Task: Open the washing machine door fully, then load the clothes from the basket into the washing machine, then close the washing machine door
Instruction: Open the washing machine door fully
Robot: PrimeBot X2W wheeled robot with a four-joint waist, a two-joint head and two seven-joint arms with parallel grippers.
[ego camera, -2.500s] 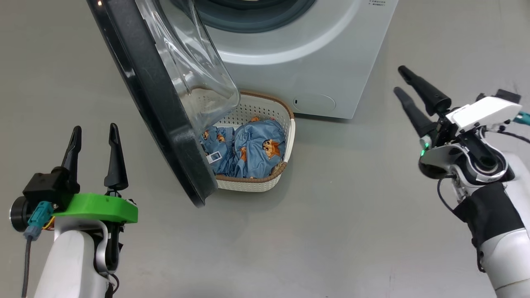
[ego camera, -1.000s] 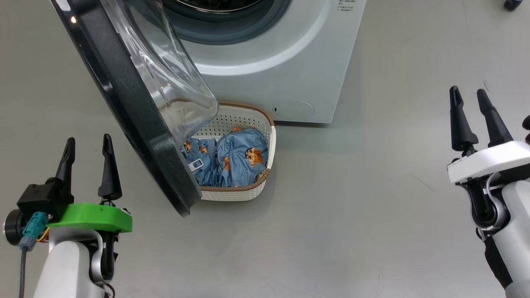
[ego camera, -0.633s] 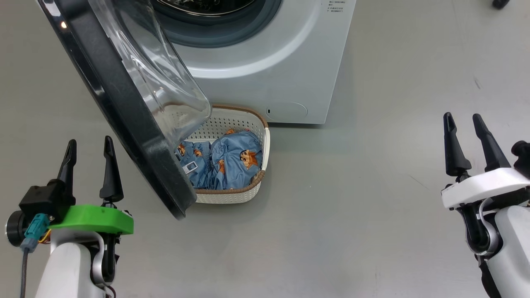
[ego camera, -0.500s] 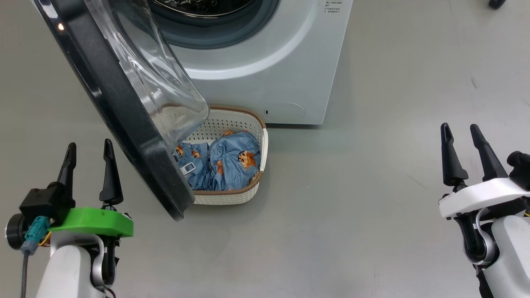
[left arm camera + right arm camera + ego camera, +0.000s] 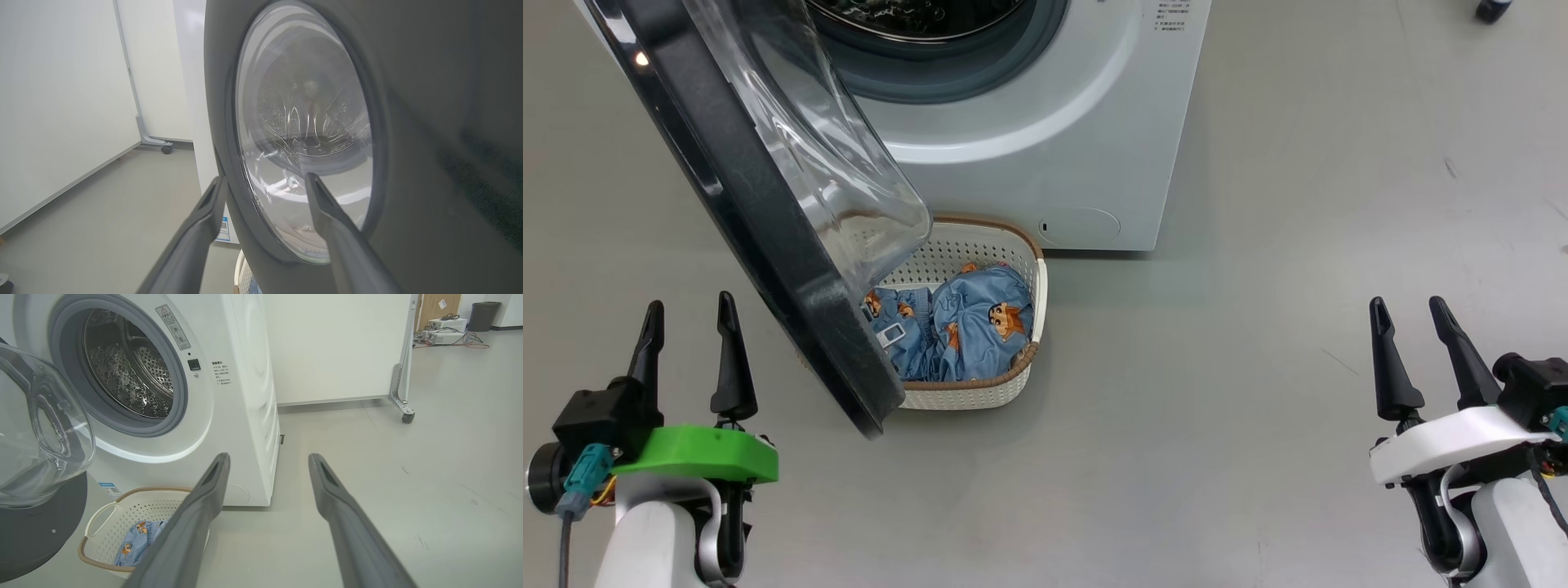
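Note:
The white washing machine (image 5: 1045, 122) (image 5: 241, 396) stands at the top with its drum open. Its door (image 5: 760, 204) (image 5: 408, 122), black-rimmed with a clear glass bowl, hangs swung out toward me and overhangs the left part of the basket (image 5: 980, 396) (image 5: 114, 514). Light blue clothes (image 5: 968, 327) (image 5: 139, 535) with orange cartoon figures lie in the basket. My left gripper (image 5: 689, 304) (image 5: 265, 179) is open, low at the left, facing the door's outer side. My right gripper (image 5: 1407, 304) (image 5: 269, 457) is open, low at the right, well clear of the basket.
Grey floor spreads between the basket and my right arm. A white partition on a castor (image 5: 407, 416) stands behind the machine at the right, with boxes and cables (image 5: 445, 326) beyond. Another castor foot (image 5: 165, 148) shows left of the machine.
The head camera has shifted, so machine and basket sit further left and lower. My right gripper has swung from tilted toward the machine to upright and dropped lower. The left gripper sank slightly.

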